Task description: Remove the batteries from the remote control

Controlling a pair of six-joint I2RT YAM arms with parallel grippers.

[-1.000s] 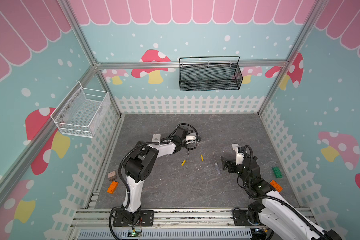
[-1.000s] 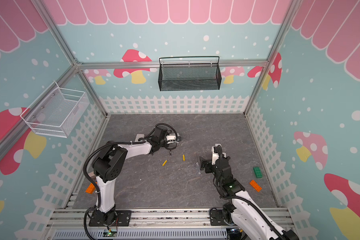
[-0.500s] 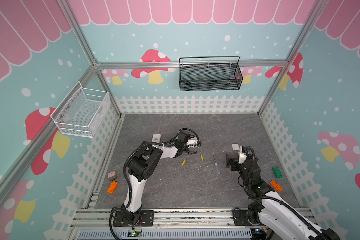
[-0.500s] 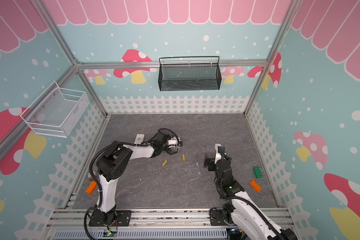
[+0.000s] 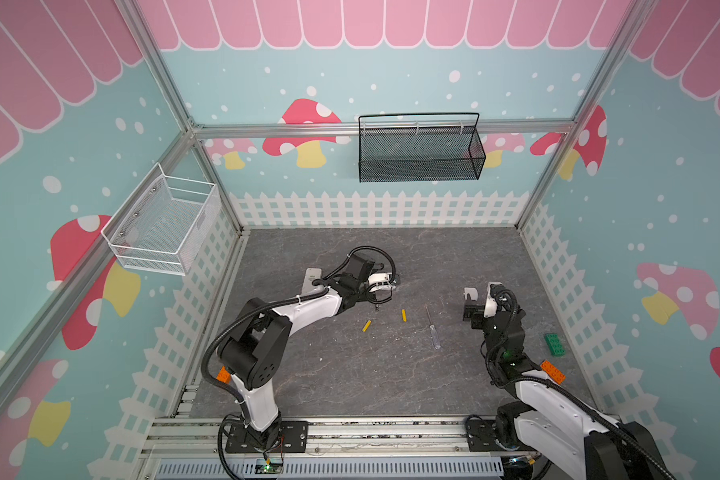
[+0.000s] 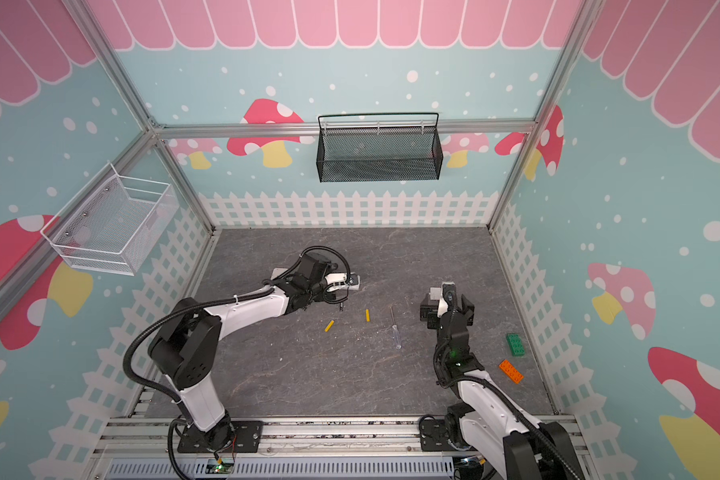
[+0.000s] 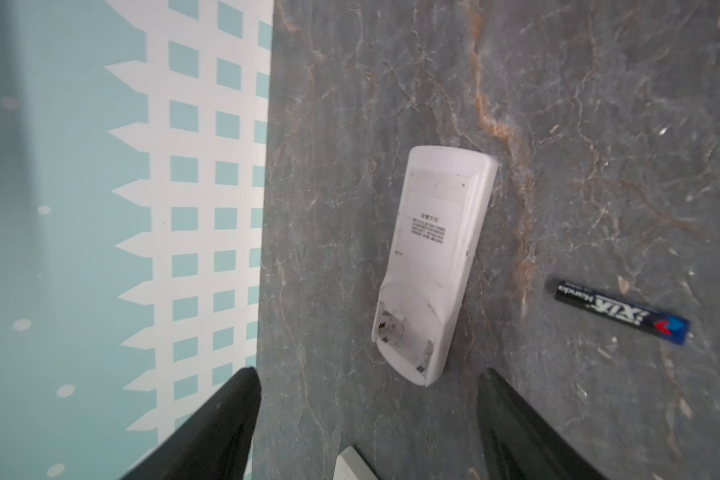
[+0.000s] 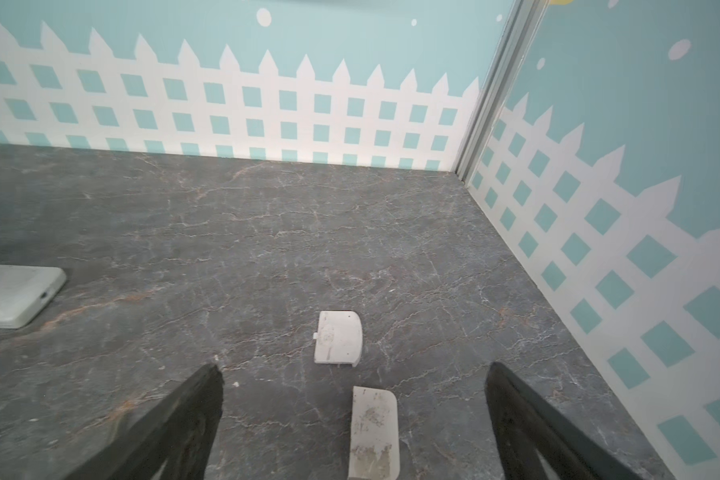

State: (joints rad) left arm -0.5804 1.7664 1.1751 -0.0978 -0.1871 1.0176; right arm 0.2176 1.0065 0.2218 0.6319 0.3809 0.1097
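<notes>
Left fingers (image 7: 225,415) hung spread and empty over the emptied remote (image 7: 433,257); right fingers (image 8: 184,415) were spread too. A black battery (image 7: 622,311) lay beside the remote on the counter (image 7: 599,124), with yellow batteries (image 5: 366,326) nearer. They looked light, rigid, slick and likely to roll, best pinched across mid-length.

Batteries in sight number three: two yellow batteries (image 5: 366,326) (image 5: 403,315) and one black battery (image 7: 622,312). There are two white remotes (image 7: 433,266) (image 8: 13,295) and two loose white battery covers (image 8: 337,338) (image 8: 373,432). One clear-handled screwdriver (image 5: 433,330). On the bench (image 5: 350,374) lie two orange bricks (image 5: 553,371) (image 5: 223,375), one near each side edge, and one green brick (image 5: 555,345). Two baskets hang on the walls: one white basket (image 5: 163,232) and one black basket (image 5: 418,149).
</notes>
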